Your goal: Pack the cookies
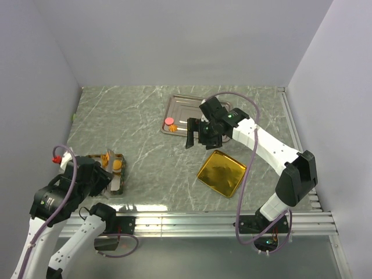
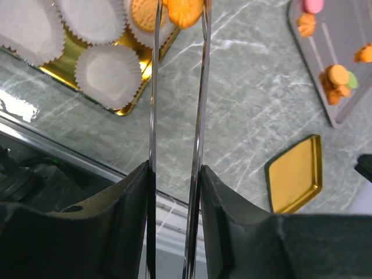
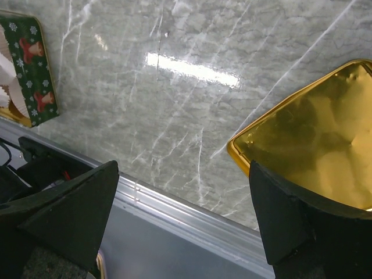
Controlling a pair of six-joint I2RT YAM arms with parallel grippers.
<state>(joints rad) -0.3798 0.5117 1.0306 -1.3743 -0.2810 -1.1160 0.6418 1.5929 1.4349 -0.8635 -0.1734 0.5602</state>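
**Orange cookie poised over the tin**

Nearest, on the left, the left gripper clamps an orange cookie between its long thin blades. It hangs just above the gold tin. White paper cups line the tin; one holds a packed cookie, and the others in view look empty.

The step in hand appears to be setting this cookie into a cup. The next move calls for centring the tips over an empty cup, lowering, and parting the blades gently so the cookie lands flat and not on the pleated rim.

Further out, right of centre, the gold lid lies on the table. Beyond it the right gripper hangs spread wide and empty near the silver tray. There the other cookies lie: pink, green and several orange. Packing looks only begun.
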